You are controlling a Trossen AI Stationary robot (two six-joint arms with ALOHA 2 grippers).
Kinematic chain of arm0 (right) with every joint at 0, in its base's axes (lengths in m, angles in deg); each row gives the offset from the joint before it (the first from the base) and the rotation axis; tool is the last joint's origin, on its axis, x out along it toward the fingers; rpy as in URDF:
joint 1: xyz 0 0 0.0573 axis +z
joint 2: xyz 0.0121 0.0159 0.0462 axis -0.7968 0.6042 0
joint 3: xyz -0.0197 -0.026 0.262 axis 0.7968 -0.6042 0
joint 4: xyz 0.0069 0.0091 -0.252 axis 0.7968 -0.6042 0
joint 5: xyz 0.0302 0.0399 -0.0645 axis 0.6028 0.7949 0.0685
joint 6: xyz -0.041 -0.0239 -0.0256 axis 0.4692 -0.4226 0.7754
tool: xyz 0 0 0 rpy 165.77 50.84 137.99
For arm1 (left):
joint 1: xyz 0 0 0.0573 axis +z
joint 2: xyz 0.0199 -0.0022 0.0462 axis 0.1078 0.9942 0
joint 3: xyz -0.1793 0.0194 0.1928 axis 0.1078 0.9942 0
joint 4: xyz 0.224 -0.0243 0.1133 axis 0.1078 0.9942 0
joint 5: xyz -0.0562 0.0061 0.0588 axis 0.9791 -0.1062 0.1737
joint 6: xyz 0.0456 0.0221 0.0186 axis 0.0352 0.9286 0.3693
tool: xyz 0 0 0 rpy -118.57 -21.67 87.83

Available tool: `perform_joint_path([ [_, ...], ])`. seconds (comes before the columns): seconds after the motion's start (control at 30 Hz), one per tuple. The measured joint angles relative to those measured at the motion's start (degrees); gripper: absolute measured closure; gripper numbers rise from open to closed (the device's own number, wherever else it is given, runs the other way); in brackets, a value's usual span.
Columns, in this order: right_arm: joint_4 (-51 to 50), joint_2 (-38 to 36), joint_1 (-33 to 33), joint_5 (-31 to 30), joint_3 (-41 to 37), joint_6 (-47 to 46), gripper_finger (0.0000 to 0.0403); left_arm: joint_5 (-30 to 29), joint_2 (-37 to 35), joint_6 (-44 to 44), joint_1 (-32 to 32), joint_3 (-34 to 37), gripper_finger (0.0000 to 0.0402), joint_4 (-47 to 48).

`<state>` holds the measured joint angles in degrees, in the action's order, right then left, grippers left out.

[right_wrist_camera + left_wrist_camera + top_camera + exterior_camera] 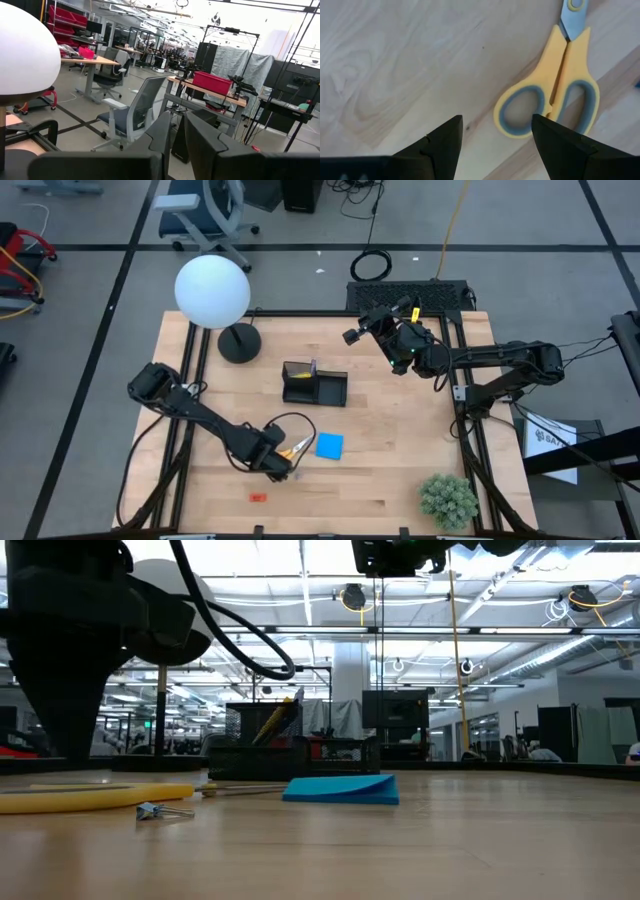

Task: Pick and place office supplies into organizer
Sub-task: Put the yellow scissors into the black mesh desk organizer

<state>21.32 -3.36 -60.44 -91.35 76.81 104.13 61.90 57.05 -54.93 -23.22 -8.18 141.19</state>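
Down low over the tabletop [380, 480], the left tool [496, 131] has its two dark fingers [445, 142] spread wide and nothing between them. It hangs right above the yellow scissors [552, 102], close to the handle rings, most likely so it can drop and pinch them there. The scissors lie flat and closed, which should make them easy to grab by the handles. Just beside them sits the blue pad [329, 445], and a small red piece [258, 497] lies nearer the front edge. The black organizer [314, 384] stands in the middle of the tabletop, well apart from the scissors, with a pen or two already poking up in it. The right tool [177, 131] waits high up near the back, fingers almost together and empty, out of the way.
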Motion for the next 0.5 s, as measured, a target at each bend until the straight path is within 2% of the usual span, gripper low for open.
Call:
perform_joint_path([
  [0.5,-0.02,0.0,0.0,-0.01,-0.01,0.0,0.0355,0.33,-0.04,3.78,1.75,0.43,0.0158,-1.24],
])
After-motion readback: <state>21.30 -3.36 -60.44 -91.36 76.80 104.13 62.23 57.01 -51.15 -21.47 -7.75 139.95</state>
